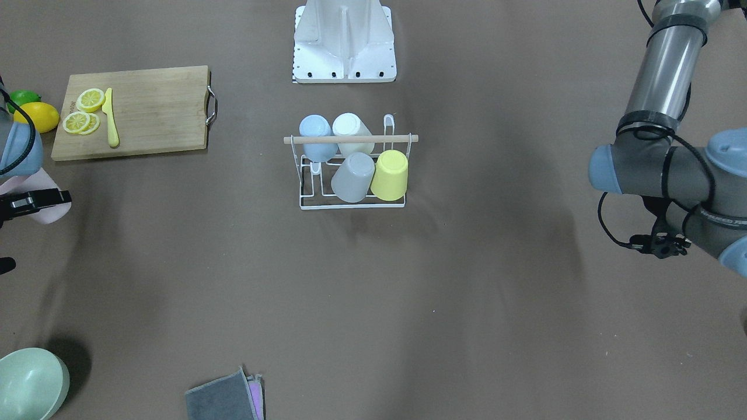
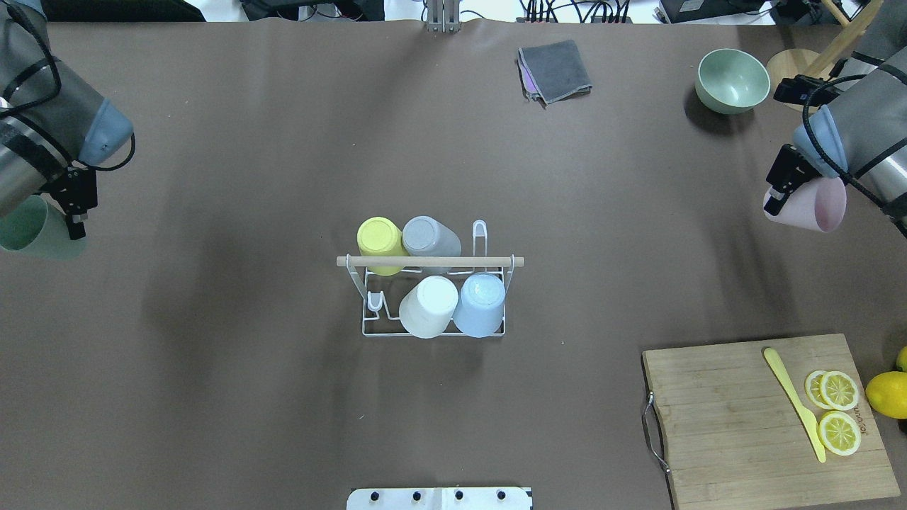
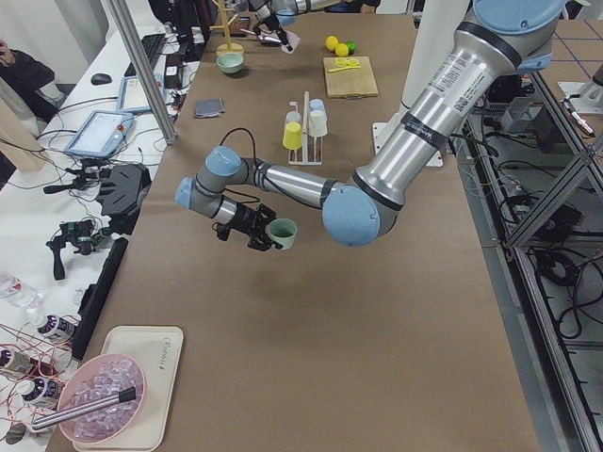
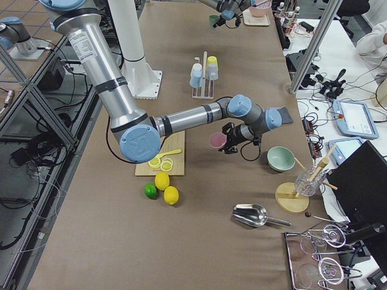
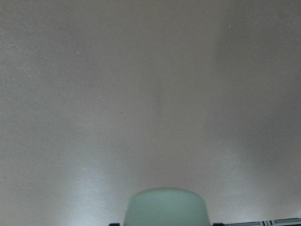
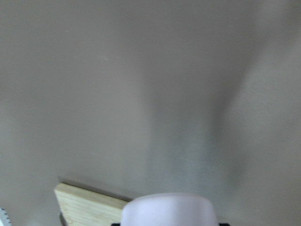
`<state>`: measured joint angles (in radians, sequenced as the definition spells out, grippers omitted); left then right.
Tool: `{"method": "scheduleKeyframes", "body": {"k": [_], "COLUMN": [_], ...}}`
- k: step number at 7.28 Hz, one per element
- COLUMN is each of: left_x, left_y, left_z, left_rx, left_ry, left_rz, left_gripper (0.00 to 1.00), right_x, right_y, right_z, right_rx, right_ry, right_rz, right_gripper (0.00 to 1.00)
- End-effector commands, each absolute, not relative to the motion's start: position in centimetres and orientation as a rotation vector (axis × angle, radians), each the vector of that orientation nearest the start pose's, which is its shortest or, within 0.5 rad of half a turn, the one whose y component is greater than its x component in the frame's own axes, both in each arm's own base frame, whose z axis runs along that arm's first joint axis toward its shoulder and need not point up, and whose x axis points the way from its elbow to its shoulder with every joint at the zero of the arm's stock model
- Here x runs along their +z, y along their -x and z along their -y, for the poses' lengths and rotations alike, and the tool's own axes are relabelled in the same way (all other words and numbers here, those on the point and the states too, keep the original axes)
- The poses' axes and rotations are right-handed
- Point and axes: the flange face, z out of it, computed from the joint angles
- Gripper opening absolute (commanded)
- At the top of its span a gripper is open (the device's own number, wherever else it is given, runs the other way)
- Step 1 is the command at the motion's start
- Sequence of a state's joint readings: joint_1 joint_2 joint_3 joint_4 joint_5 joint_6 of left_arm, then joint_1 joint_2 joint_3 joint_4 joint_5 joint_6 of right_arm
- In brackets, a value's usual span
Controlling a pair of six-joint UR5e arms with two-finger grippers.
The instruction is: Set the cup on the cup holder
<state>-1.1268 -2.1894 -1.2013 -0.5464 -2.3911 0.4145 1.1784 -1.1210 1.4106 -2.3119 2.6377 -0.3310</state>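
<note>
The cup holder (image 2: 432, 261), a white wire rack with a wooden rod handle, stands at the table's middle. It holds a yellow cup (image 2: 379, 237), a grey cup (image 2: 429, 237), a white cup (image 2: 427, 306) and a blue cup (image 2: 480, 304), all upside down. Two prongs are bare, one at the far right (image 2: 480, 237) and one at the near left (image 2: 374, 301). My left gripper (image 2: 73, 211) is shut on a pale green cup (image 2: 35, 230) above the table's left edge. My right gripper (image 2: 779, 188) is shut on a pink cup (image 2: 815, 205) at the right edge. Both are far from the rack.
A wooden cutting board (image 2: 737, 425) with lemon slices (image 2: 838, 411) and a yellow knife (image 2: 793, 400) lies near right, a whole lemon (image 2: 887, 394) beside it. A green bowl (image 2: 732, 80) and a grey cloth (image 2: 556, 69) sit at the far edge.
</note>
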Motion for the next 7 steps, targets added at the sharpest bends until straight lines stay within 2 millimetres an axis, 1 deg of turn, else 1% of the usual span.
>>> {"method": "scheduleKeyframes", "body": {"k": [1, 2, 3, 4, 5, 6, 7], "left_x": [49.0, 48.6, 47.6, 47.0, 46.5, 46.7, 46.6], "left_y": [-19.5, -17.5, -16.1, -14.9, -14.6, -13.7, -13.5], "left_z": [62.6, 62.9, 63.4, 63.9, 64.0, 64.0, 64.0], "left_rx": [0.544, 0.55, 0.526, 0.513, 0.508, 0.502, 0.507], "left_ry": [0.586, 0.563, 0.536, 0.491, 0.479, 0.473, 0.466], "left_rz": [-0.68, -0.634, -0.613, -0.615, -0.616, -0.62, -0.623], "left_gripper": [0.0, 0.0, 0.0, 0.0, 0.0, 0.0, 0.0], "right_x": [47.5, 45.5, 44.8, 44.3, 43.9, 43.2, 43.0], "right_y": [20.7, 21.4, 21.6, 21.1, 22.0, 21.7, 20.1], "right_z": [59.8, 59.4, 59.6, 59.9, 59.5, 59.8, 60.2], "right_rx": [-0.417, -0.469, -0.539, -0.579, -0.588, -0.564, -0.535], "right_ry": [0.363, 0.302, 0.21, 0.134, 0.097, 0.062, 0.02], "right_rz": [1.175, 1.251, 1.332, 1.381, 1.492, 1.601, 1.675], "right_gripper": [0.26, 0.23, 0.23, 0.23, 0.2, 0.2, 0.2]}}
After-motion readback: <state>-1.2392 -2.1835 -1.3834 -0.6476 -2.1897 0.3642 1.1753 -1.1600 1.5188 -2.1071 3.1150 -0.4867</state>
